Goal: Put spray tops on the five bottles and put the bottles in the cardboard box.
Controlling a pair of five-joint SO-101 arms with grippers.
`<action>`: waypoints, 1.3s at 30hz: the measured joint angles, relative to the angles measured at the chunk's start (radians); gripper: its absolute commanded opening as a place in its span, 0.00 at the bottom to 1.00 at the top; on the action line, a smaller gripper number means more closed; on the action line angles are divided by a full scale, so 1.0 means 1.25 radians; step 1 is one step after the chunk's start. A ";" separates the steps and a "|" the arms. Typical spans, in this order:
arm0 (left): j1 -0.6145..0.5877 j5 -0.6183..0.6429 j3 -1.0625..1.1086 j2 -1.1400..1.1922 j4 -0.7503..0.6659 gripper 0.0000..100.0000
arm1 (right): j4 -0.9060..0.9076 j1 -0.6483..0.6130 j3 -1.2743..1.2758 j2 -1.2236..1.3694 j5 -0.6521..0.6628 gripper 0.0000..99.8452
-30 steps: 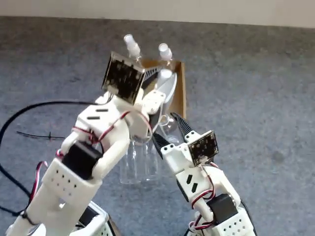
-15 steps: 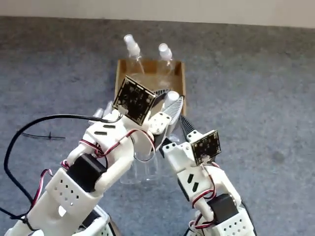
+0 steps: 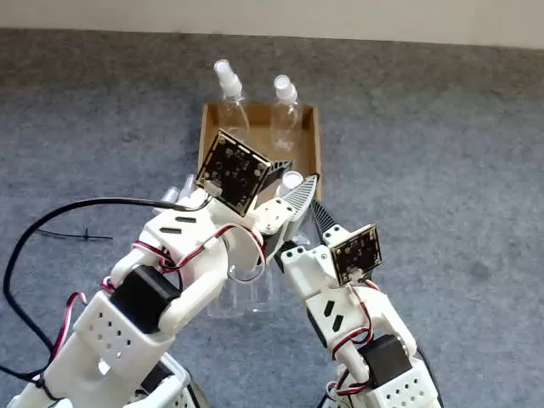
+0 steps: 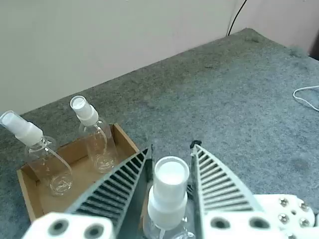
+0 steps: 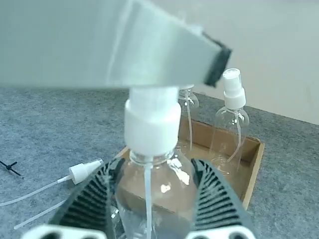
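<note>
My right gripper [image 5: 158,168] is shut on a clear bottle [image 5: 149,194] and holds it upright just in front of the cardboard box [image 3: 315,157]. A white spray top [image 4: 169,191] sits on that bottle's neck, its tube hanging inside. My left gripper [image 4: 171,152] is part open around this spray top [image 3: 291,179] from above, one finger [image 4: 117,191] on each side. In the right wrist view, that gripper's flat finger [image 5: 109,45] crosses above the top. Two capped bottles [image 3: 229,98] [image 3: 285,102] stand in the box at its far end.
Two more clear bottles [image 3: 225,289] [image 3: 260,287] stand on the grey carpet under my left arm. A loose spray top [image 5: 82,172] with its tube lies beside them. A black cable [image 3: 51,212] and a cable tie [image 3: 64,233] lie to the left.
My left arm has pulled back from over the box with the spray top and lowered it onto the bottle in my right gripper. The right arm barely moved.
</note>
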 measured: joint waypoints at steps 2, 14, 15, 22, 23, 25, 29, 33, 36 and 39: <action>0.000 0.000 -0.023 0.000 0.015 0.12 | 0.000 0.000 0.000 0.000 0.000 0.00; -0.060 0.000 -0.063 -0.002 0.025 0.12 | 0.000 0.000 0.000 0.000 0.000 0.00; -0.066 0.000 -0.063 -0.002 0.025 0.12 | 0.000 0.000 0.000 0.000 0.000 0.00; -0.081 -0.044 -0.001 -0.012 0.022 0.12 | 0.001 0.000 0.001 0.001 0.000 0.00; -0.082 -0.047 0.006 -0.018 0.021 0.12 | 0.001 0.000 0.001 0.001 0.000 0.00; -0.083 -0.049 0.017 -0.025 0.020 0.12 | 0.001 0.000 0.001 0.002 0.000 0.00; -0.088 -0.053 0.022 -0.016 0.025 0.12 | 0.001 0.031 0.000 0.000 0.000 0.00; -0.109 -0.055 0.023 -0.016 0.025 0.12 | 0.001 0.052 0.000 0.001 -0.001 0.00; -0.109 -0.055 0.023 -0.014 0.025 0.12 | 0.001 0.053 0.000 0.001 -0.001 0.00; -0.108 -0.055 0.023 -0.015 0.025 0.12 | 0.001 0.053 0.000 0.001 -0.001 0.00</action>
